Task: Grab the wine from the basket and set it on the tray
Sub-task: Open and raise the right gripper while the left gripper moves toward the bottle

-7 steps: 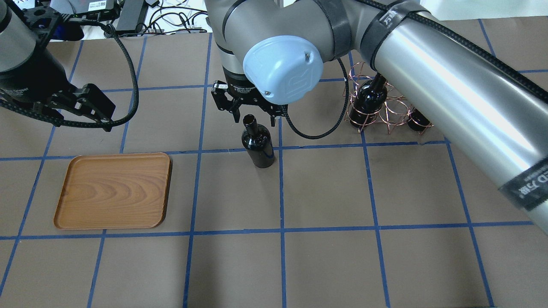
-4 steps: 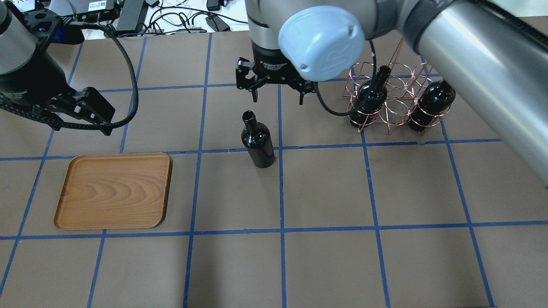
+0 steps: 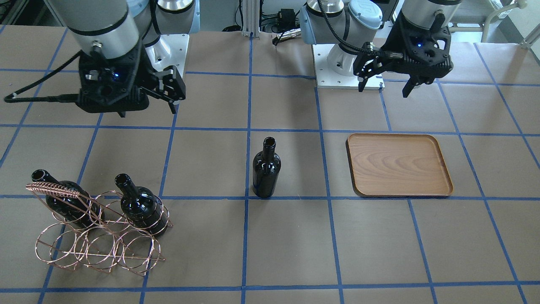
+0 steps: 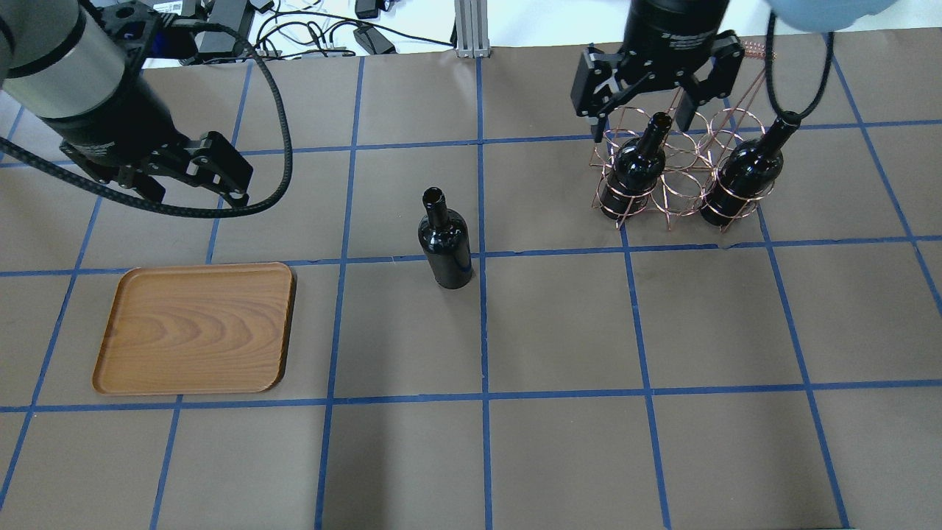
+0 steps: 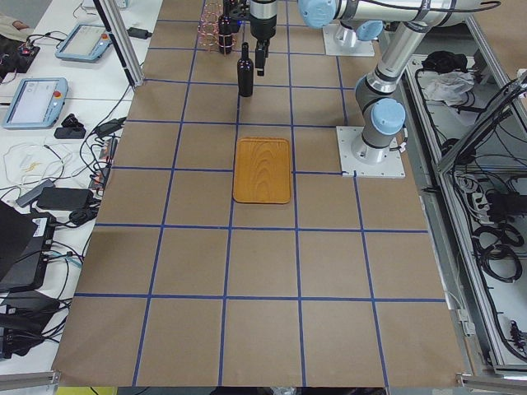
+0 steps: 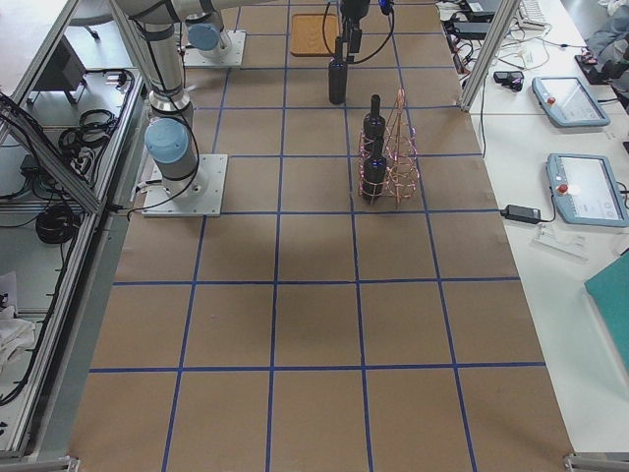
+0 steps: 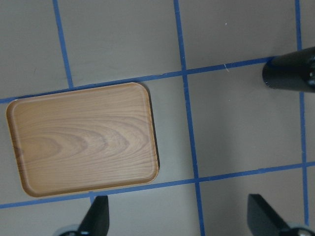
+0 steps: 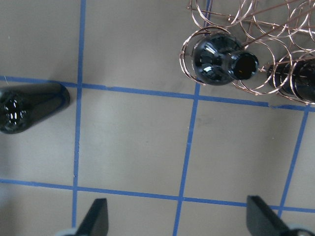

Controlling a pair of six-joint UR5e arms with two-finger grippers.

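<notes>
Wine [image 4: 445,239] stands upright on the bench [image 4: 559,331], in the same spot as before, between the tray [image 4: 195,327] and the basket [image 4: 681,188], touching neither. The right fingers [image 4: 596,110] have left it and now hang wide open and empty near the basket's two other bottles [image 4: 634,173]. The left fingers [image 4: 229,177], also wide open and empty, have come nearer the middle. The right arm [image 4: 673,22] is cut off at the top and hides some far rings.

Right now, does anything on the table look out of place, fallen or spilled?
One wine bottle stands upright alone on the bare table, between the basket and the tray, in neither of them. The other two bottles lean in the basket. Nothing looks fallen, spilled or broken.
</notes>
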